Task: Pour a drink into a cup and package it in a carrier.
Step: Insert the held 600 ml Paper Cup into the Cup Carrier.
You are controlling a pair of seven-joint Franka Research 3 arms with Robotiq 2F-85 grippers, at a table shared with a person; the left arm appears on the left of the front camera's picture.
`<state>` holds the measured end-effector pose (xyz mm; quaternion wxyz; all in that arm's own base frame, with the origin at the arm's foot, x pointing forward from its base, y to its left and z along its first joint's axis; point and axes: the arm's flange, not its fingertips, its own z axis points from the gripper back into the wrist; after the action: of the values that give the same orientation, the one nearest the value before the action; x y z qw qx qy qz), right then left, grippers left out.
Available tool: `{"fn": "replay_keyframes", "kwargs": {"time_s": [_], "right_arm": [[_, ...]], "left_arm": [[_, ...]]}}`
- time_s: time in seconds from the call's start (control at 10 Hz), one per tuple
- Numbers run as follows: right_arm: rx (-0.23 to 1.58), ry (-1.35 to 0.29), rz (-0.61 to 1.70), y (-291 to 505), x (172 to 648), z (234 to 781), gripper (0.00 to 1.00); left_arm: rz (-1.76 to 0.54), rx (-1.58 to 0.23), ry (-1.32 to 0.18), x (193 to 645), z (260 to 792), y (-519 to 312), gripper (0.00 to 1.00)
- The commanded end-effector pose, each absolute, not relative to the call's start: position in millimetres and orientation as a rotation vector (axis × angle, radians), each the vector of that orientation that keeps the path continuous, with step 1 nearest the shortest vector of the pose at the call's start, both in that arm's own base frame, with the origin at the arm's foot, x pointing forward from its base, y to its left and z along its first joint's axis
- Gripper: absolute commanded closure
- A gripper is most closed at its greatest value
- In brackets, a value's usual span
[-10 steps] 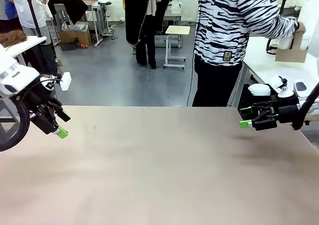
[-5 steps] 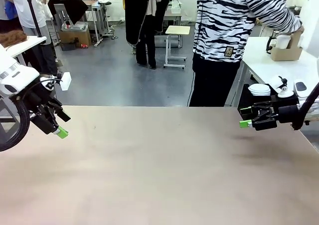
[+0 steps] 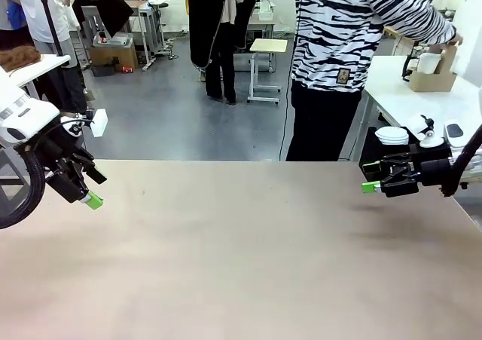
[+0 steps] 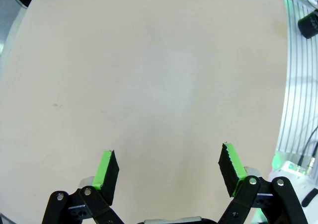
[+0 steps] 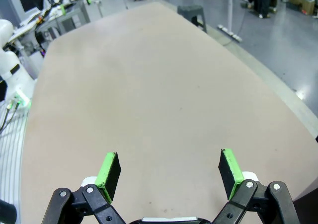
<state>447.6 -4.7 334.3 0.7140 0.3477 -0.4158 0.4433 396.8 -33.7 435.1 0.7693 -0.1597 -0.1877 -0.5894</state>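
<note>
Front view: the table [image 3: 241,264] lay bare between the arms. The left gripper [image 3: 89,193] hung just above its left edge, the right gripper [image 3: 374,180] above the right edge, both pointed inward and well apart from each other. Both stood with fingers spread wide and nothing between them; the left wrist view showed green pads [image 4: 105,168] apart over plain tabletop, and the right wrist view [image 5: 169,172] showed the same.

The person [image 3: 354,46] in a striped top stood at the far side, turned toward a white side table [image 3: 410,99] at picture right. One hand [image 3: 450,42] was at the carrier [image 3: 433,76], which sat on that side table, well away from either gripper. A white cup [image 3: 428,62] stood in it, rising above the cardboard wall. A dark shape beside it may have been the jug with the drink; too small to tell.

Handling, as judged: the paper cup would be light and soft-walled when empty, easy to crush, so a gentle pinch across the middle of the body seemed best. Once filled it would be heavier and prone to slop. The carrier is thin cardboard, light, somewhat floppy; the upright middle handle looked the natural place to take hold. A glass jug would be heavy, slick and breakable; its handle the place to grip.

Nothing of the task was yet within reach of the arms.
</note>
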Motion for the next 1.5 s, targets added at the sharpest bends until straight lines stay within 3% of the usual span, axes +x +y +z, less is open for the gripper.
{"fn": "replay_keyframes", "kwargs": {"time_s": [0.0, 1.4], "right_arm": [[0.780, -0.927, 0.983, -6.1, 449.8, 335.2, 0.00], [0.780, -0.927, 0.983, -6.1, 449.8, 335.2, 0.00]], "left_arm": [[-1.284, -0.360, -0.421, 396.8, 435.5, -33.9, 0.00], [-1.284, -0.360, -0.421, 396.8, 435.5, -33.9, 0.00]]}}
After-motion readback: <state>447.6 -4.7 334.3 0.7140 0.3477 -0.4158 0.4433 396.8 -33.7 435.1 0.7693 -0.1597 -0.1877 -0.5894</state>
